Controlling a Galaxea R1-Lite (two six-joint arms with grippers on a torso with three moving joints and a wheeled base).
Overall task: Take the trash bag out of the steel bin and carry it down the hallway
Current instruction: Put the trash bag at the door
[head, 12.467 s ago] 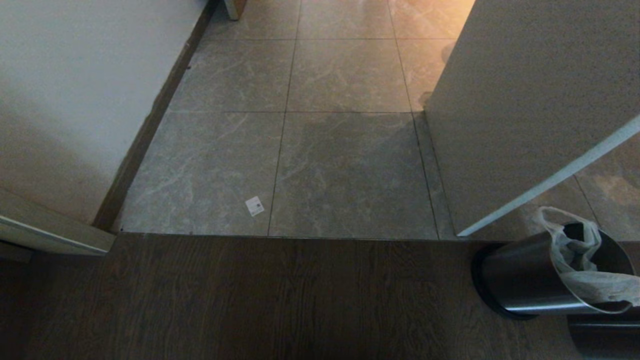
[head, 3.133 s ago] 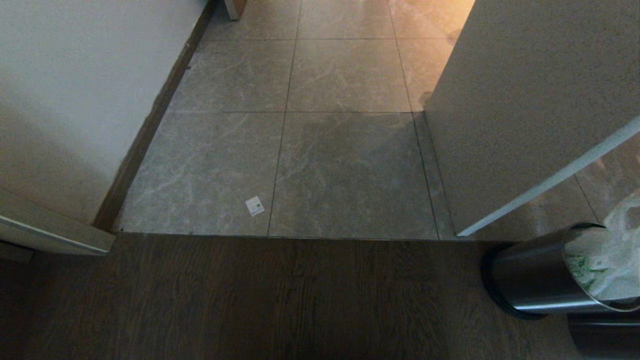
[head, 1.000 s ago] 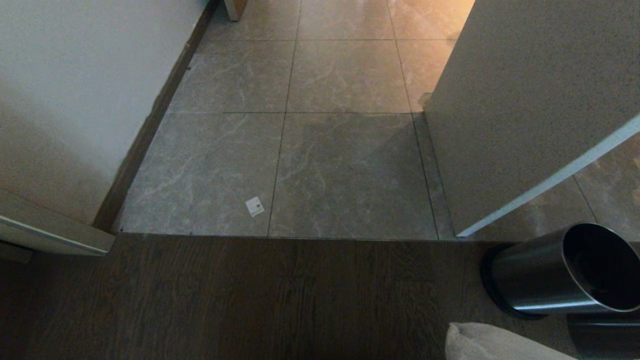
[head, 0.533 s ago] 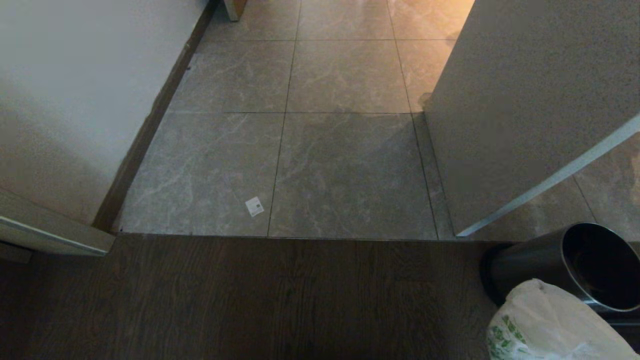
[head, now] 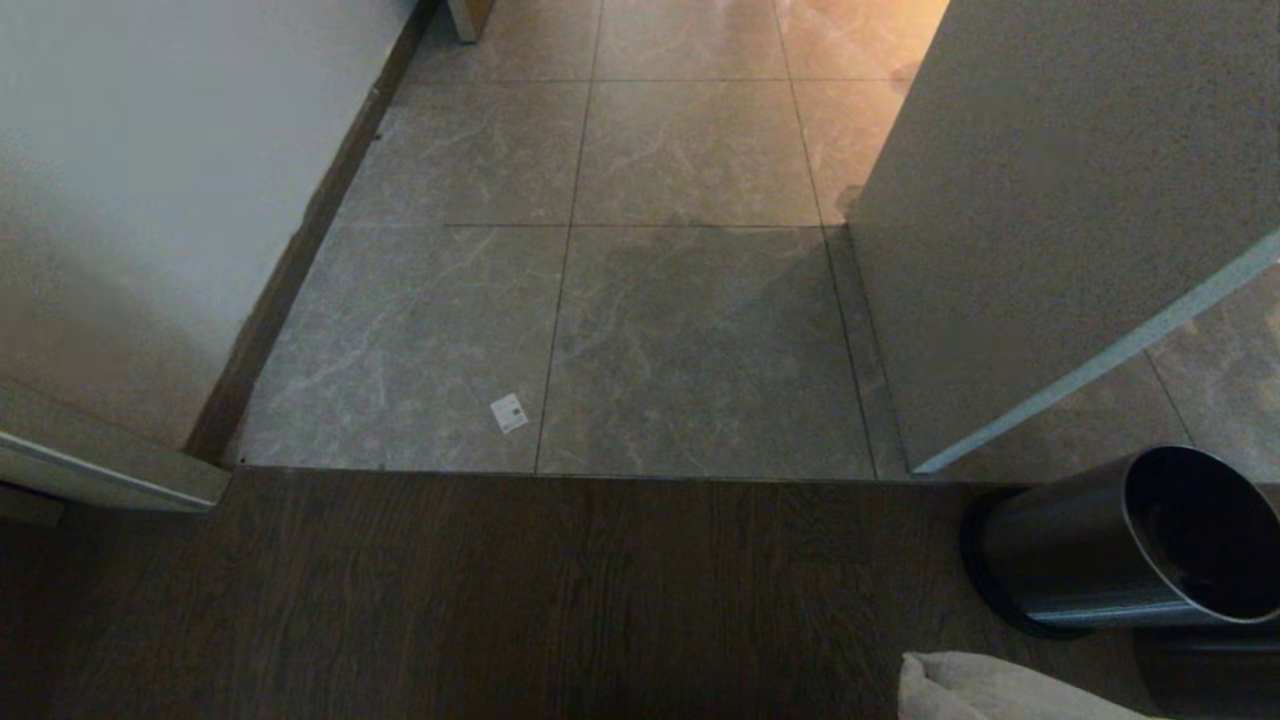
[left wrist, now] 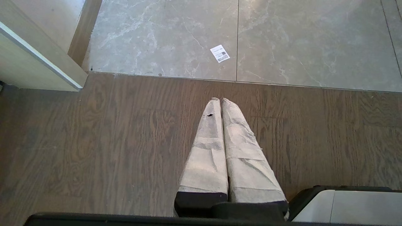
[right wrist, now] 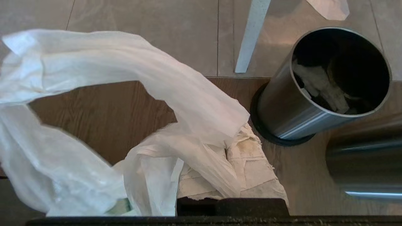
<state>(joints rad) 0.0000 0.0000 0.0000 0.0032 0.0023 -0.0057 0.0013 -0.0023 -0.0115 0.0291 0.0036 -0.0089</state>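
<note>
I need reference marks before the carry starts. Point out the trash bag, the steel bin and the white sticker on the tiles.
trash bag (right wrist: 176,84), right wrist view, on its broad loop handle.
steel bin (head: 1070,560), head view, on its brushed side wall.
white sticker (left wrist: 220,53), left wrist view, on its middle.

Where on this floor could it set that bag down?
The broad dark wood floor between the door frame and the steel bin is bare, as are the tiles beyond, except a small paper label. It is crowded by the bin, where the right hand holds the trash bag.
</note>
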